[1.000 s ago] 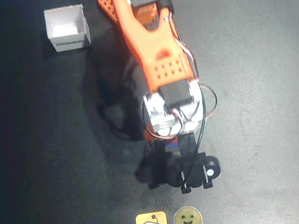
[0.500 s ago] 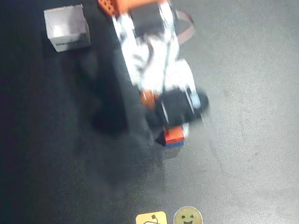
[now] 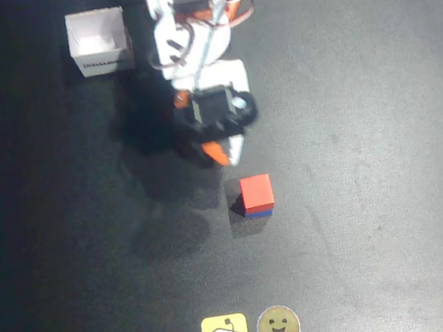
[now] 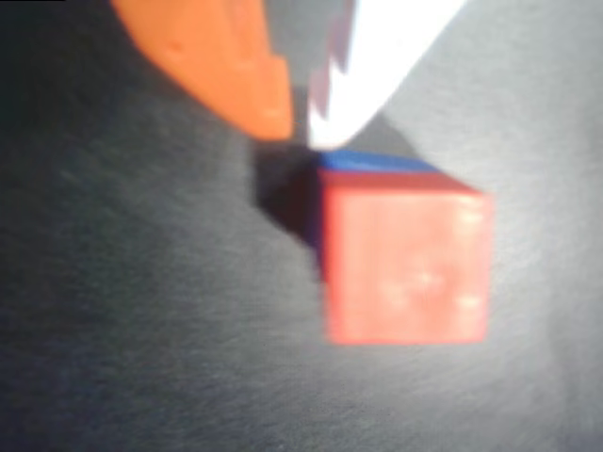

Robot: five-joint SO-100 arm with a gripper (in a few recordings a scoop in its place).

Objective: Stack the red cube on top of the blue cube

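Overhead cam looks straight down, far; wrist cam close-up — both share red cube (image 3: 257, 192) (stacked).

Overhead view: dim, evenly lit dark table (image 3: 394, 189), grainy, darker toward the left edge. The arm (image 3: 202, 68) and the red cube (image 3: 257, 192) throw soft shadows to their left. Wrist view: soft, out of focus; the red cube (image 4: 407, 266) is blurred, with a dark shadow on its left.

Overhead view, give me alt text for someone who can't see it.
A red cube sits stacked on a blue cube on a dark table. The orange-and-white arm's pincer is just above them in the picture, apart from the stack; a white box stands upper left.
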